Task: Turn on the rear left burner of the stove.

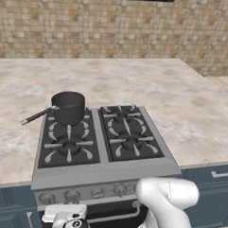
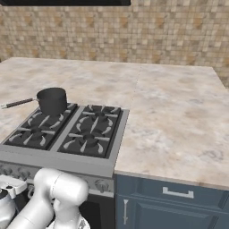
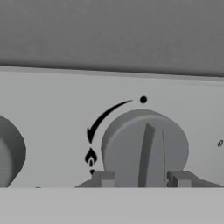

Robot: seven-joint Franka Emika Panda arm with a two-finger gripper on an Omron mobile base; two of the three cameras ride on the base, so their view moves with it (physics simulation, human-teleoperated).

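End effector (image 3: 141, 178): seen in the hand view, two dark fingertips (image 3: 103, 178) set apart, one at each side of a round grey knob (image 3: 144, 151) on the stove's front panel; jaws wide enough to span the knob's raised ridge, which stands nearly upright between them; whether the tips touch the knob cannot be told. Knob markings: a black dot above, a curved arrow sweeping down to the left, a small flame sign below it. A second knob (image 3: 9, 151) sits cut off at the left edge of that view. Stove (image 1: 103, 174): grey steel, black grated top, set into the table (image 1: 192, 106), with a row of knobs along its front; the arm's white body hides part of that row and of the oven handle (image 1: 115, 216) in both base views. The hand itself is cut off at the bottom edge of the left base view, low in front of the panel's left end. Rear left burner (image 1: 66, 117): back-left quarter of the cooktop, largely covered by a dark pot (image 1: 68, 107) standing on its grate, the pot's long handle reaching left over the table. Burner state hard to make out beneath the pot. Tiled wall (image 1: 115, 26) behind; blue cabinet fronts (image 2: 174, 203) beside the stove.
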